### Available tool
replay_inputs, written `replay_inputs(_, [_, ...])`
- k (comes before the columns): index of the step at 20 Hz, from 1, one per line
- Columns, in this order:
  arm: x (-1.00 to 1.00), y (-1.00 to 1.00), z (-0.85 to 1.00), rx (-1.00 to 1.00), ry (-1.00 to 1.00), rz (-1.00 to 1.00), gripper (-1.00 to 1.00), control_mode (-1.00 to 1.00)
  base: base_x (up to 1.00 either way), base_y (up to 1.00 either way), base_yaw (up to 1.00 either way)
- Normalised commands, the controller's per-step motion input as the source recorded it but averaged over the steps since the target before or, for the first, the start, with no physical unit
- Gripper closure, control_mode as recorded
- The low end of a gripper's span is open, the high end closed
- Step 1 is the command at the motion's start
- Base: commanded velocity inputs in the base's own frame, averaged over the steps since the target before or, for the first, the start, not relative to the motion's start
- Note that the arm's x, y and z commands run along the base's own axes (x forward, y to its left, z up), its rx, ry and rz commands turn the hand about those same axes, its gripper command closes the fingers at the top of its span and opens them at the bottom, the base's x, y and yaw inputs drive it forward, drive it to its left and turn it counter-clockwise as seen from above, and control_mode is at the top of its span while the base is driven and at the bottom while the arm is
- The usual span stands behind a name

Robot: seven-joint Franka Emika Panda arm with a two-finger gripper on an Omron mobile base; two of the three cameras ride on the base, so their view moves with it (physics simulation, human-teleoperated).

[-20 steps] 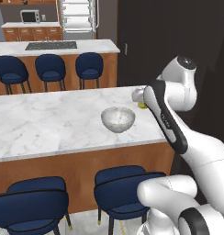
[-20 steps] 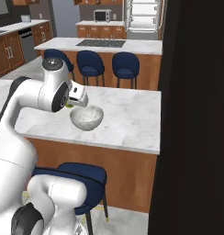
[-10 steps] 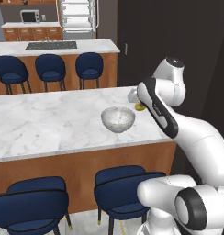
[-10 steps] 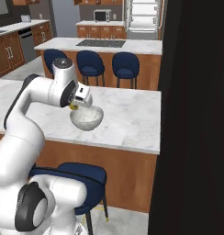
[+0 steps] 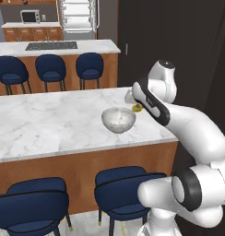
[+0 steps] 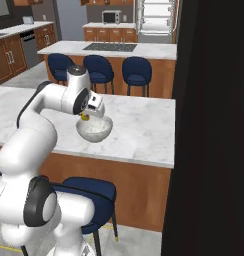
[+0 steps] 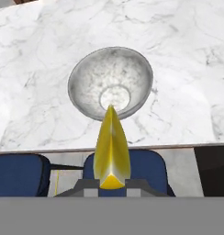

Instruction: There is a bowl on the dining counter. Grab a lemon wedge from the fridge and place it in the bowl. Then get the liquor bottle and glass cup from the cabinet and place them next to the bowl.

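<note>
So the gripper (image 7: 112, 182) is clamped down on the lemon wedge (image 7: 112, 149), jaws nearly closed around it, and in the hand view the wedge sticks straight out from between the fingertips with its pointed end lined up over the near rim of the bowl (image 7: 84, 75). The bowl sits on the marble bench (image 7: 187, 69), close to the bench edge, and you can see into it: mottled grey inside with a paler round bottom. From the left base view the wedge (image 5: 138, 108) shows as a little yellow bit just to the right of the bowl (image 5: 118, 120), held up by the arm near the bowl's rim, not lying in the bowl. From the right base view the same thing, the wedge (image 6: 85, 117) peeks out under the hand at the left rim of the bowl (image 6: 94, 128), and I can't tell if it's touching the rim or just above it. The bench (image 5: 45, 124) has blue stools (image 5: 121, 186) tucked along its near side. Behind it there's an island with a black cooktop (image 5: 51, 45) and more blue stools, and the fridge (image 5: 78, 16) stands open at the back with its white shelves showing. There's a microwave (image 5: 30, 16) on the back counter to the left of the fridge.
</note>
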Motion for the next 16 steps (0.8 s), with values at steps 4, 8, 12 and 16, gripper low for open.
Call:
replay_inputs(4, [0.41,0.00,-0.26,0.00,0.08,0.00,1.00,-1.00,0.00,0.00,0.00])
replay_inputs(8, [0.43,0.00,-0.26,0.00,0.07,0.00,1.00,-1.00,0.00,0.00,0.00])
replay_inputs(12, [0.43,0.00,-0.21,0.00,0.07,0.00,1.00,-1.00,0.00,0.00,0.00])
replay_inputs(16, [0.42,0.00,-0.20,0.00,0.08,0.00,1.00,-1.00,0.00,0.00,0.00])
